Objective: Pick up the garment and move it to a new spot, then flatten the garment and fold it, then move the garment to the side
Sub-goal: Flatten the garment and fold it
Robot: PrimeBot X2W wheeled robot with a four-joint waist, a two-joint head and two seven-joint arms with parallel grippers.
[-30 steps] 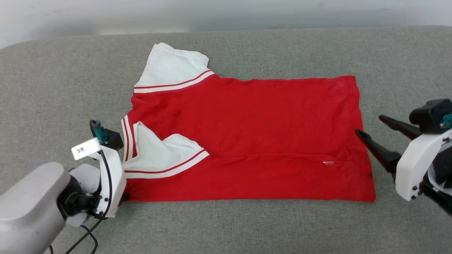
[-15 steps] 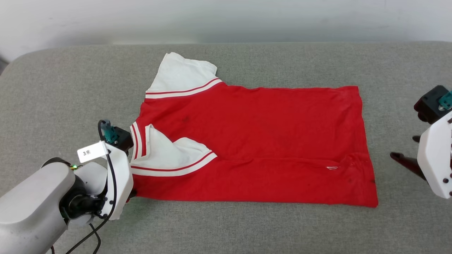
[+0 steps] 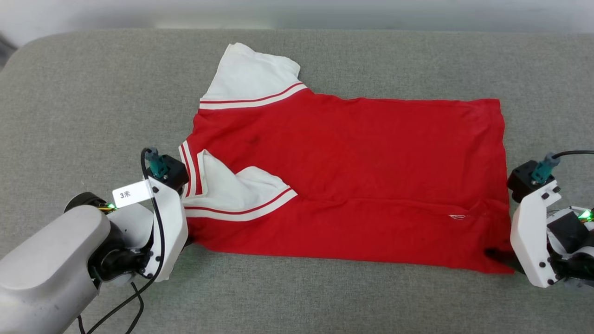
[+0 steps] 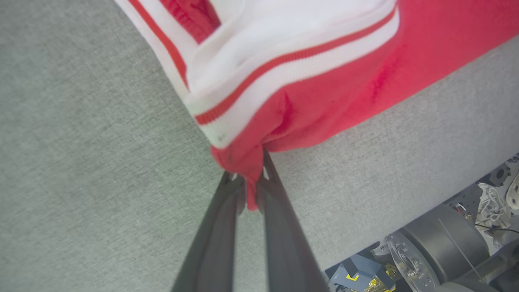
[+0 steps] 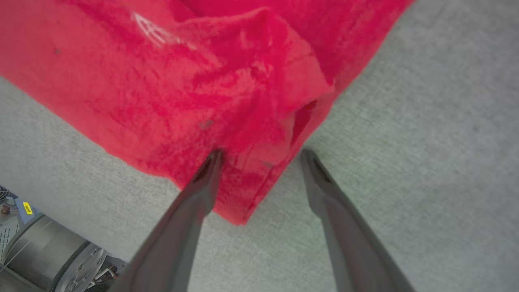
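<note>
The garment (image 3: 352, 171), a red T-shirt with white striped sleeves, lies spread flat on the grey cushioned surface (image 3: 83, 106), with one sleeve folded onto the body. My left gripper (image 4: 248, 184) is shut on the garment's (image 4: 324, 101) near-left corner, just below the white sleeve trim. In the head view the left gripper (image 3: 186, 241) sits at that corner behind its white wrist housing. My right gripper (image 5: 261, 156) is open, and its fingers straddle the near-right corner of the garment (image 5: 170, 93). A dark fingertip of the right gripper (image 3: 497, 254) touches that corner in the head view.
The grey surface extends bare all around the shirt, with a pale wall (image 3: 297, 11) behind it. Its front edge runs out of sight below the head view. Beyond that edge, the robot's metal base (image 4: 442, 247) shows in the left wrist view.
The head camera has shifted. The left gripper closed on the near-left corner. The right gripper pulled back from the right hem and came down at the near-right corner, still open.
</note>
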